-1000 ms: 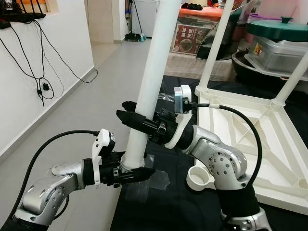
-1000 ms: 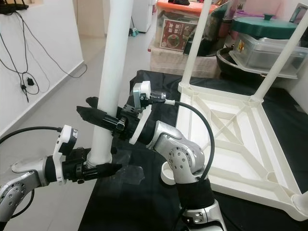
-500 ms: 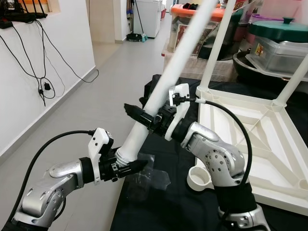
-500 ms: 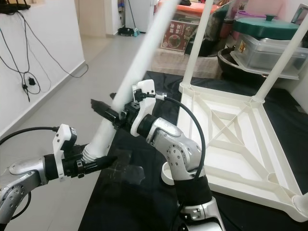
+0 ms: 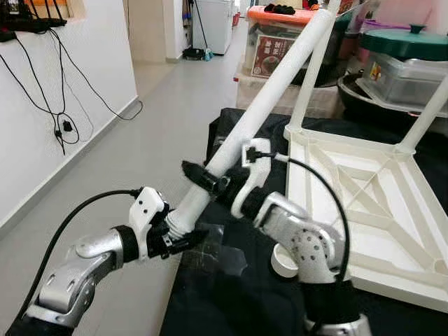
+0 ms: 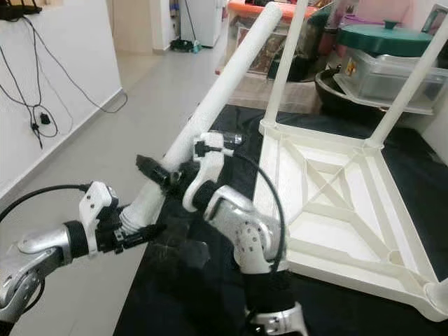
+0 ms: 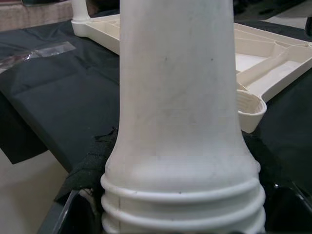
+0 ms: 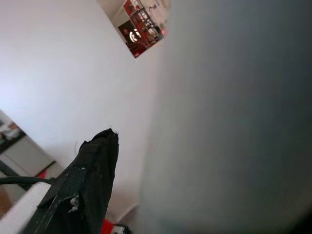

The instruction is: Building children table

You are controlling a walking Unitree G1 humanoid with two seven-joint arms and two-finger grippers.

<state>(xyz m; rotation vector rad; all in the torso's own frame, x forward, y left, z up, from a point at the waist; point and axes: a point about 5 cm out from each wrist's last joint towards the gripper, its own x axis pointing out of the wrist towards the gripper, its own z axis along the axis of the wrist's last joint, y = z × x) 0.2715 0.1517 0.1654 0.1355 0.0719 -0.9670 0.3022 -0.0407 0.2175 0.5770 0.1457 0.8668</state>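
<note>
Table leg (image 5: 266,105): long white tube, tilted, its ribbed end low by the left hand, its far end up near the storage boxes (image 5: 280,42).
Left hand (image 5: 183,240): pinching the leg's ribbed end, fingers closed on it.
Right hand (image 5: 204,178): clamped around the leg's lower part, one black finger crossing the tube.
Table top (image 5: 392,210): upside down on the black cloth (image 5: 231,294), three legs already standing; an empty round socket (image 5: 283,260) waits at the near corner.
Handling: looks light, stiff and smooth, likely slippery plastic; two spaced grips suit it, low one steering the ribbed end.
</note>
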